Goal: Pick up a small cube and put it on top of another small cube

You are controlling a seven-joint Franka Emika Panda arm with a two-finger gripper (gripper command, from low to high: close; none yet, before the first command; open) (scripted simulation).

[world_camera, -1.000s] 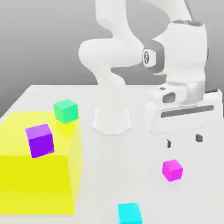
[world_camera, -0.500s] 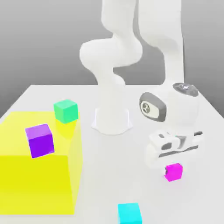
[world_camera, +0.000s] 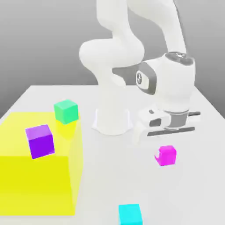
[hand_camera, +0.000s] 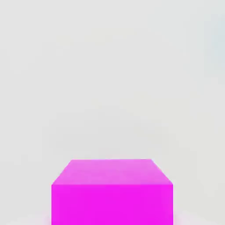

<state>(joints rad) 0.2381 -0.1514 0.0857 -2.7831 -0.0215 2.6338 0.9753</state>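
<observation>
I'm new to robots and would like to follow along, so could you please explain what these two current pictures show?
The white machine is a single robot arm with a two-finger claw. The exterior view looks at the whole scene; the hand view comes from a camera on the arm's hand. In the exterior view, a cyan cube lies on the pale surface. Toward that view's left, a big yellow block carries a violet cube and a green cube. The claw holds the pink cube.

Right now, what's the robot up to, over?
Gripper shut on magenta cube. Green cube on yellow block, violet cube nearby.
</observation>
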